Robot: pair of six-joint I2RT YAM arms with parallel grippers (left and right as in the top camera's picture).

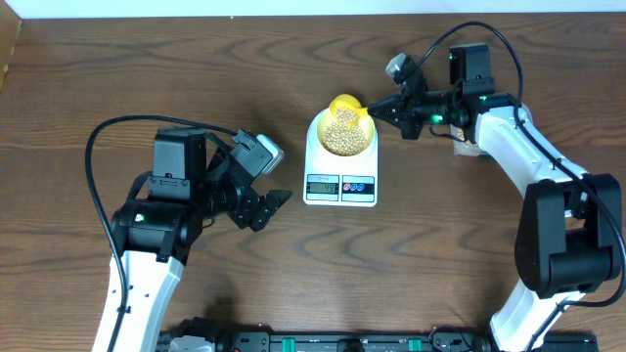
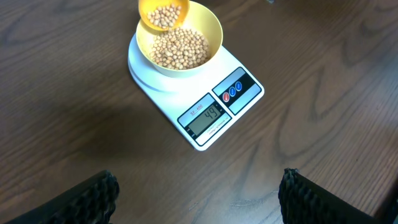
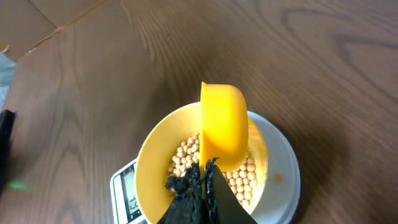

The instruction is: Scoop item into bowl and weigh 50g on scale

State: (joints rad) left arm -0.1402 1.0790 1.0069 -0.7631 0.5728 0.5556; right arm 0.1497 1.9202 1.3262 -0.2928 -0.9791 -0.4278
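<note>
The white scale (image 1: 340, 184) (image 2: 231, 106) stands mid-table with the pale yellow bowl (image 1: 342, 130) (image 2: 208, 28) (image 3: 152, 155) on it. Beige beans (image 2: 180, 50) (image 3: 186, 155) lie in the bowl. A bright yellow scoop (image 1: 344, 104) (image 2: 163, 14) (image 3: 222, 124) hangs tilted over the bowl's far rim, with beans in it. My right gripper (image 1: 377, 110) (image 3: 204, 167) is shut on the scoop's handle. The left gripper (image 1: 266, 207) (image 2: 199, 196) stands open and empty over bare wood, left of the scale.
The scale's display (image 2: 207, 116) faces the front edge, with three round buttons (image 2: 234, 91) beside it. A pale surface (image 1: 293, 8) borders the table at the back. Black equipment (image 1: 323, 342) lines the front edge.
</note>
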